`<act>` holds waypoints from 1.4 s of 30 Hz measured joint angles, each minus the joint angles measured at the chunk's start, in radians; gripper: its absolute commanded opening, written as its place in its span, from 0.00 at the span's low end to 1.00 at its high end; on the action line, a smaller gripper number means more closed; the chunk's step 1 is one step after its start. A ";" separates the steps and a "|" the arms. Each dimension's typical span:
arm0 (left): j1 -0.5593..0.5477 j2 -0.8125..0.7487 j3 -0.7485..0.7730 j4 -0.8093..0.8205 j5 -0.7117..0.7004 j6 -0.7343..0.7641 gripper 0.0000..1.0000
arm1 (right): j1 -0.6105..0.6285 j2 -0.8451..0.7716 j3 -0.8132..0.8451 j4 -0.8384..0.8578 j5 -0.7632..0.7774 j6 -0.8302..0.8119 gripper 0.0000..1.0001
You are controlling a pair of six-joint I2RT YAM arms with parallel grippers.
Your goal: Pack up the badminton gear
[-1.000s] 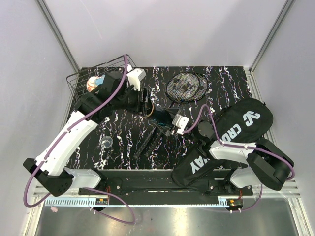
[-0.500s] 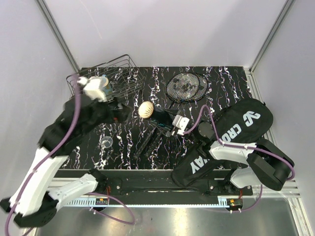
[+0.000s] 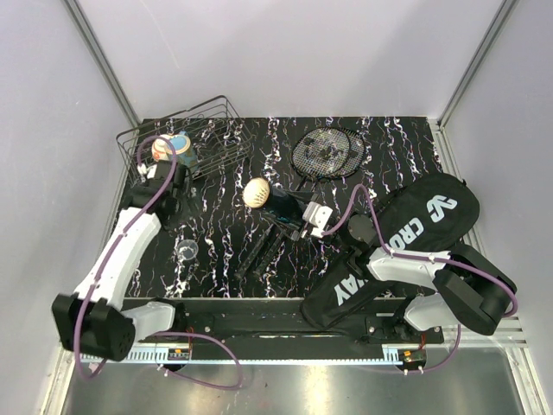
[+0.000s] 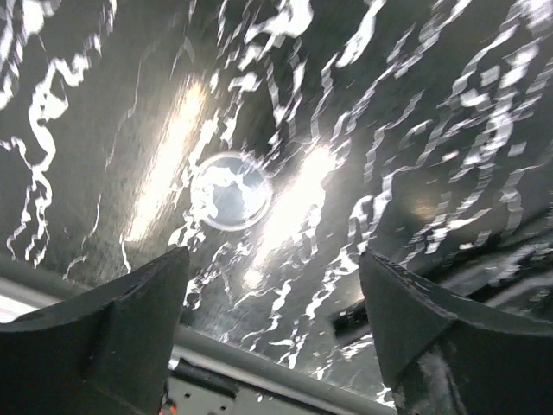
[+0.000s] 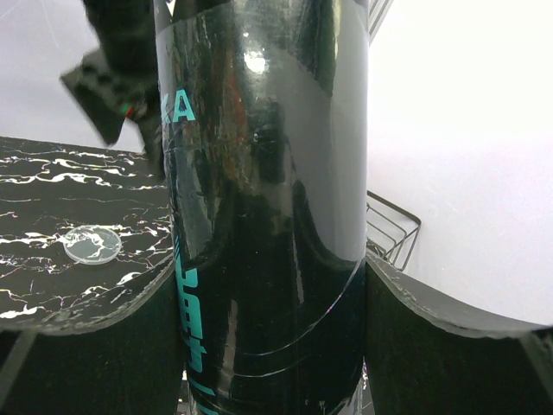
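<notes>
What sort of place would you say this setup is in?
Probably a robotics lab test cell: a black marbled table boxed in by plain white panels on aluminium posts, with staged props such as the CROSSWAY bag and wire basket.

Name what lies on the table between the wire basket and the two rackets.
Nothing. In the top view the stretch of table between the basket and the rackets is bare.

I count 2 rackets (image 3: 318, 154), 1 black tube (image 3: 282, 206), 1 shuttlecock (image 3: 256, 192) visible, 1 CROSSWAY bag (image 3: 432, 212), 1 wire basket (image 3: 216, 130) w/ at least 1 bowl (image 3: 162, 149) inside (others maybe hidden), and 1 clear round lid (image 3: 186, 251).
</notes>
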 measured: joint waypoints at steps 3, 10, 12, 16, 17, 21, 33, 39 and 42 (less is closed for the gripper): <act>0.045 0.066 -0.117 0.016 0.070 -0.013 0.67 | 0.000 0.000 0.000 0.000 0.000 0.000 0.41; 0.040 0.177 -0.231 0.126 0.120 -0.068 0.61 | 0.000 0.000 0.000 0.000 0.000 0.000 0.42; 0.040 0.201 -0.256 0.160 0.116 -0.089 0.60 | 0.000 0.000 0.000 0.000 0.000 0.000 0.42; 0.038 0.248 -0.277 0.218 0.105 -0.129 0.58 | 0.000 0.000 -0.001 0.002 0.000 0.000 0.41; 0.038 0.260 -0.280 0.237 0.104 -0.139 0.56 | 0.000 0.000 -0.001 0.002 0.000 0.000 0.42; 0.038 0.308 -0.302 0.305 0.099 -0.174 0.51 | 0.000 0.000 -0.001 0.002 0.000 0.000 0.42; 0.082 0.343 -0.371 0.444 0.090 -0.223 0.05 | 0.000 -0.005 -0.006 0.006 0.006 0.000 0.42; 0.086 0.240 -0.419 0.439 0.092 -0.219 0.00 | 0.000 -0.005 -0.006 0.006 0.006 0.000 0.42; 0.086 0.074 -0.411 0.416 0.143 -0.156 0.00 | 0.000 -0.005 -0.006 0.006 0.005 0.000 0.42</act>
